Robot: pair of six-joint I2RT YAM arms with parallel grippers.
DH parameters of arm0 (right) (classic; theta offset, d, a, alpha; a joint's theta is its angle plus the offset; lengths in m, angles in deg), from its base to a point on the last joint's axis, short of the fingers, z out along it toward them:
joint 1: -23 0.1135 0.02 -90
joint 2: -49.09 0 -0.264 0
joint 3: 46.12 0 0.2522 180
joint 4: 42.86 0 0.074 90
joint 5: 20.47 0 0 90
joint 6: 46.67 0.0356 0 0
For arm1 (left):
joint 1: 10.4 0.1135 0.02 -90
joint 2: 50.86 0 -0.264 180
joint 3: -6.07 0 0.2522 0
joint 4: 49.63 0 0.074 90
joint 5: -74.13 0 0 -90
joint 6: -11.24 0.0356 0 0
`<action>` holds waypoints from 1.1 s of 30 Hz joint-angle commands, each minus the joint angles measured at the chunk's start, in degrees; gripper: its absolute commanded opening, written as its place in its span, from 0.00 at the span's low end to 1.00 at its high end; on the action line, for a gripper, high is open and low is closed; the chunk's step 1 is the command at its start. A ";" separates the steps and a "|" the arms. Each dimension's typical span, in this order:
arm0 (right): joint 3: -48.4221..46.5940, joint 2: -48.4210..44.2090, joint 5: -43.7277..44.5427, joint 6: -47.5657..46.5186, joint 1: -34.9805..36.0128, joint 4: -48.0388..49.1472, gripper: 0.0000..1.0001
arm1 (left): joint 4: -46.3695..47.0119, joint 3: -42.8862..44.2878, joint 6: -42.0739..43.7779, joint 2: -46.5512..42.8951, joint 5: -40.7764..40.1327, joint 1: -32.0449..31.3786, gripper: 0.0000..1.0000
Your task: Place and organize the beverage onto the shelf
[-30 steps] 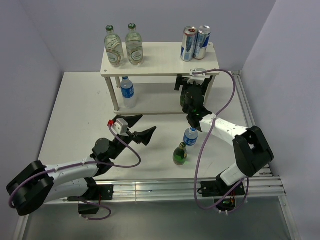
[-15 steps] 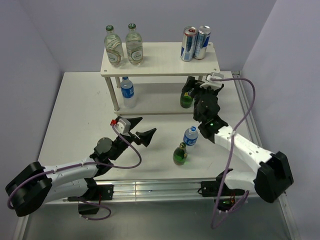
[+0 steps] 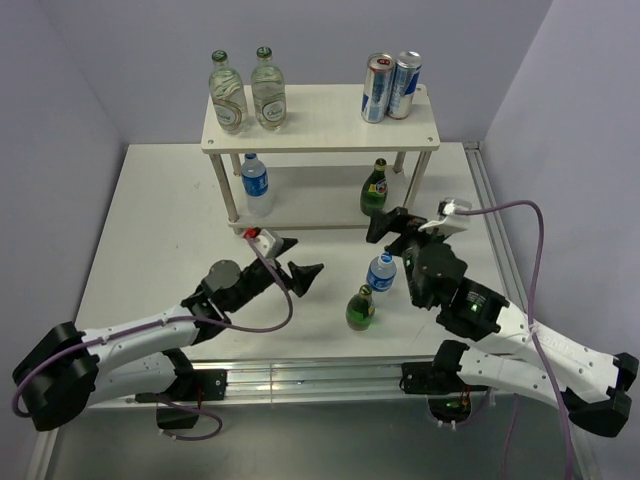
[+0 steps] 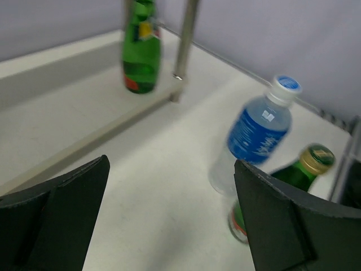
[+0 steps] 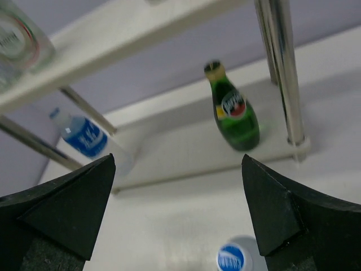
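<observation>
The shelf (image 3: 320,120) stands at the back. Its top holds two clear glass bottles (image 3: 227,92) and two cans (image 3: 378,88). Its lower tier holds a water bottle (image 3: 255,183) at the left and a green bottle (image 3: 375,188) at the right, which also shows in the right wrist view (image 5: 234,113). A second water bottle (image 3: 381,272) and a second green bottle (image 3: 360,308) stand on the table. My left gripper (image 3: 293,262) is open and empty, just left of them; the left wrist view shows both (image 4: 254,135). My right gripper (image 3: 395,228) is open and empty, above the table's water bottle.
The shelf's front right leg (image 3: 405,185) stands just right of the lower green bottle. White walls close the table on the left, back and right. A metal rail (image 3: 330,375) runs along the near edge.
My right gripper has drawn back from the lower tier toward the near side, leaving the green bottle standing there. My left gripper has moved a little right toward the table bottles.
</observation>
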 commanded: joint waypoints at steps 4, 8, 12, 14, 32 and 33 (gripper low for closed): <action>1.24 0.61 11.48 15.98 7.61 -22.53 1.00 | -5.01 11.07 1.73 12.64 26.58 -0.28 0.99; 2.64 -1.66 11.49 16.51 8.14 -22.90 1.00 | -4.93 14.16 2.26 18.64 33.19 -0.89 0.99; 4.23 -3.43 11.22 16.16 8.14 -22.54 1.00 | -3.35 15.22 3.13 21.99 33.02 -1.16 0.99; 4.67 -3.96 11.49 16.25 8.23 -22.80 1.00 | -3.52 16.53 3.49 24.18 34.24 -1.16 0.99; 8.09 -6.68 13.86 16.16 8.14 -22.98 1.00 | -7.05 18.56 4.02 22.70 32.23 -8.71 0.99; 8.18 -6.68 13.95 16.16 8.14 -22.89 1.00 | -6.34 18.04 3.84 21.83 32.14 -8.89 0.99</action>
